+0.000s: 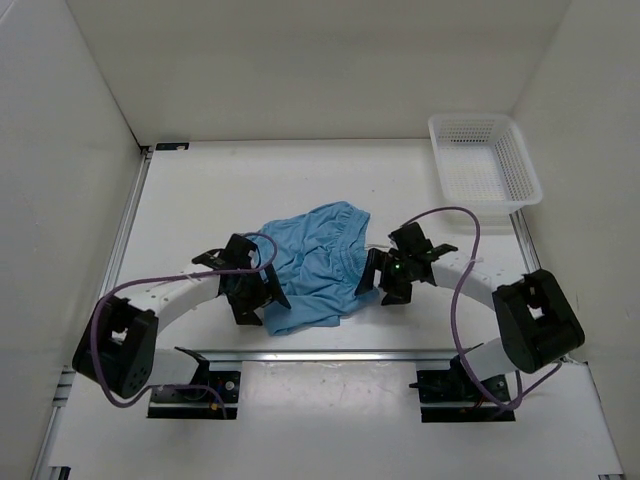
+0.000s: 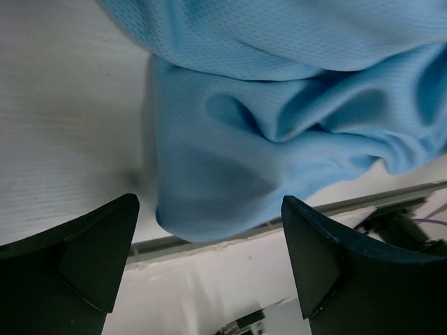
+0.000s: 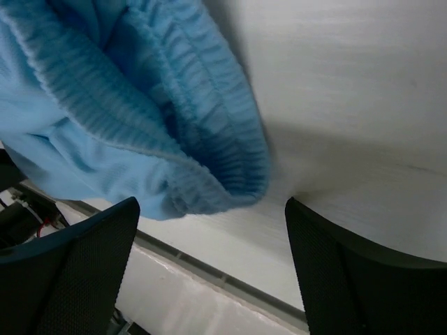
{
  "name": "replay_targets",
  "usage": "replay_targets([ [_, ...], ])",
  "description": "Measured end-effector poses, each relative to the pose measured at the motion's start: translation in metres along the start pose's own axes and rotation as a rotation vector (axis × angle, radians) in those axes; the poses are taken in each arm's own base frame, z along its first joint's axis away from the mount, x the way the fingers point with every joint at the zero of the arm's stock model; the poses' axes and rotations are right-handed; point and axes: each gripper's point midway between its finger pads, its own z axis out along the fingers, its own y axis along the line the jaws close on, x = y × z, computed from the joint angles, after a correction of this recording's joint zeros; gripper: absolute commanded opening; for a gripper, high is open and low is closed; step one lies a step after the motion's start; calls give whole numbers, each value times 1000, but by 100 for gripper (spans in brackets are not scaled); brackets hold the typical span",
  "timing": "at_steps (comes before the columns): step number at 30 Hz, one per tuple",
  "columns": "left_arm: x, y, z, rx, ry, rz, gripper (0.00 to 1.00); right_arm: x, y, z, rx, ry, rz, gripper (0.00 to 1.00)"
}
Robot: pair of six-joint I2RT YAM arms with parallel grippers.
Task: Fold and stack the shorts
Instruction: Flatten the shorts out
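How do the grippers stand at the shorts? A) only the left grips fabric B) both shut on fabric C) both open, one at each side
C: the left gripper and right gripper both show spread fingers with nothing clamped, the shorts between the arms.

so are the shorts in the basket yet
No, the shorts lie crumpled on the table, well apart from the white basket in the far right corner.

Soft light-blue knit cloth with a fine mesh weave, matt, on the shorts (image 1: 315, 262); ribbed and gathered along the waistband (image 3: 202, 146). Matt white, faintly grained table (image 1: 200, 190). White latticed plastic basket (image 1: 480, 165). Matt black, finely pebbled plastic right gripper fingers (image 3: 70, 272).
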Motion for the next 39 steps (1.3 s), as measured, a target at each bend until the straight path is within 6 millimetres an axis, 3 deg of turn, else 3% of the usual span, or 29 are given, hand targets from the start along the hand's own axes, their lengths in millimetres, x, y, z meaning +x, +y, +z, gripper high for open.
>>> replay_targets([
  [1, 2, 1, 5, -8, 13, -5, 86, -1, 3, 2, -10, 3, 0, 69],
  [3, 7, 5, 15, -29, 41, -19, 66, -5, 7, 8, -19, 0, -6, 48],
  [4, 10, 5, 17, -30, 61, -29, 39, -7, 8, 11, -16, 2, -1, 28],
  [6, 8, 6, 22, -40, 65, -34, 15, -11, 9, 16, -8, 5, 7, 11],
  [8, 6, 7, 26, -42, 79, -39, 10, -18, 13, 19, -5, 1, 14, 0],
  [10, -3, 5, 23, -30, 67, -38, 10, -31, 21, 18, 0, -12, 13, 0],
  [13, -45, -2, 2, -24, -8, -63, 10, -74, 52, 4, -19, -79, -17, 0],
  [15, -93, -27, -31, -20, -95, -38, 10, -122, 86, -17, -60, -172, -56, 0],
  [16, -126, -49, -55, -1, -176, -5, 10, -153, 106, -34, -79, -233, -75, 0],
  [19, -212, -114, -143, 58, -442, 109, 10, -232, 165, -101, -174, -464, -154, 0],
  [21, -246, -156, -212, 114, -620, 186, 10, -260, 193, -151, -223, -596, -200, 0],
  [23, -254, -184, -275, 169, -768, 248, 16, -267, 212, -195, -266, -698, -235, 0],
  [25, -235, -192, -310, 197, -833, 299, 65, -253, 219, -223, -291, -748, -265, 0],
  [26, -223, -188, -317, 191, -841, 319, 86, -244, 217, -229, -287, -762, -275, 0],
  [27, -213, -181, -319, 183, -842, 327, 100, -232, 210, -234, -278, -775, -281, 0],
  [29, -191, -157, -304, 157, -805, 326, 100, -213, 185, -230, -228, -768, -272, 8],
  [30, -179, -141, -287, 130, -759, 317, 100, -207, 171, -222, -197, -759, -262, 19],
  [31, -165, -113, -252, 76, -675, 298, 99, -195, 141, -198, -117, -710, -239, 51],
  [32, -158, -96, -226, 36, -602, 281, 96, -189, 125, -181, -72, -672, -221, 74],
  [33, -153, -84, -203, 4, -540, 269, 79, -184, 105, -160, -17, -631, -207, 79],
  [36, -142, -46, -131, -109, -331, 221, 45, -150, 41, -105, 157, -471, -166, 88],
  [37, -140, -40, -120, -128, -299, 207, 32, -138, 23, -94, 204, -426, -151, 88],
  [38, -139, -35, -110, -147, -266, 199, 14, -126, 7, -87, 244, -392, -134, 83],
  [39, -140, -34, -106, -154, -257, 192, 10, -115, -5, -84, 275, -366, -123, 68],
])
